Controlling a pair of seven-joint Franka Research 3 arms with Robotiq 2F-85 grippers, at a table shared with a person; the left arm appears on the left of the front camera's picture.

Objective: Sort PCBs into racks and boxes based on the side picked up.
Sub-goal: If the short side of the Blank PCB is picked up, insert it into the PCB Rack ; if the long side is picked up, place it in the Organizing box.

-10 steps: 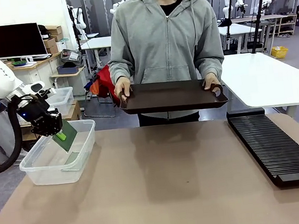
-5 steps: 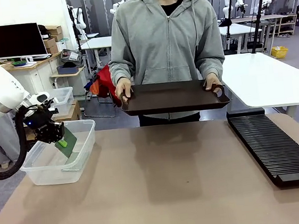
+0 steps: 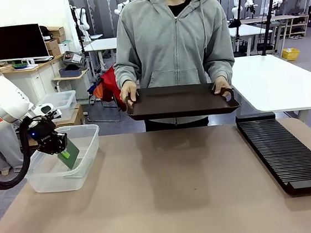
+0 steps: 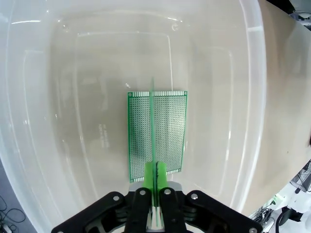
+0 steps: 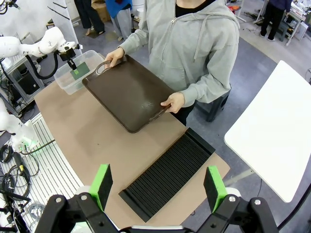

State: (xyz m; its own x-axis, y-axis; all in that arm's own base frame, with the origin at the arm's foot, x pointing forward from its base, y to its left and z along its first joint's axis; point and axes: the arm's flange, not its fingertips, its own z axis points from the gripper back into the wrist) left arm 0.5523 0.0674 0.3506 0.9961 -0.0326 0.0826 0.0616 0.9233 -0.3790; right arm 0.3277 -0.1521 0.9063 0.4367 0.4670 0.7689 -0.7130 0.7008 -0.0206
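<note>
Over at the left, the left gripper [image 3: 64, 149] hangs down into the tub [image 3: 86, 169], clamped shut on the top edge of a PCB [image 3: 70, 154]. The board tilts inside the tub, its lower end down near the floor of it. From the wrist, the held PCB [image 4: 152, 131] shows edge-on as a thin green line between the pads [image 4: 149, 174], and straight below it a second PCB [image 4: 170, 131] lies flat on the tub's floor [image 4: 87, 97].

The person stands at the far side holding a dark tray [image 3: 181, 100] level with both hands, left hand [image 3: 127, 91] and right hand [image 3: 222, 85] on its ends, well above the table [image 3: 174, 192].

The rack [image 3: 284, 153] lies along the right side of the table.

The right gripper [image 5: 158, 187] hangs high above the table, its fingers [image 5: 102, 183] spread wide apart, grasping nothing.
</note>
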